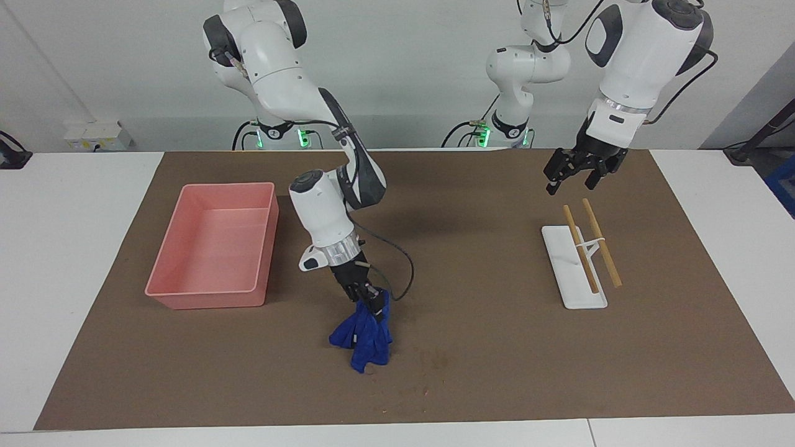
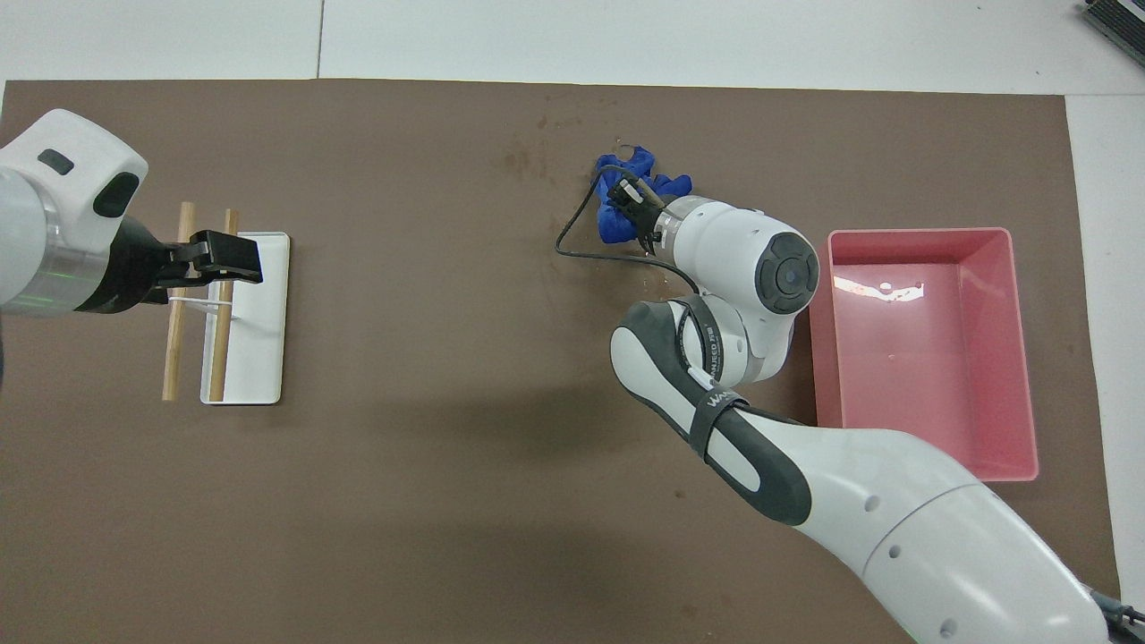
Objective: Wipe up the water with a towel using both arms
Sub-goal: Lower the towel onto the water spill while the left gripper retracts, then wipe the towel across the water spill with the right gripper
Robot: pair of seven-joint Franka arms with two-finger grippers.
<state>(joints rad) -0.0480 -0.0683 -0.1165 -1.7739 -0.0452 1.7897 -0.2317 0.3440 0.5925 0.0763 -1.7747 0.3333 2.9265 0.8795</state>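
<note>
**Right arm's got the towel, left one's on the move**

So the right hand [image 1: 371,302] is clenched on the top of the blue towel [image 1: 363,338], which is bunched up and touching the brown mat [image 1: 472,347] on the worktop, beside the pink bin [image 1: 214,245] and a bit farther from the robots than it. A few wet-looking marks [image 1: 435,359] sit on the mat just beside the cloth. The left hand [image 1: 574,177] is moving with fingers spread, up over the white rack [image 1: 574,273] holding two wooden sticks [image 1: 601,243].
</note>
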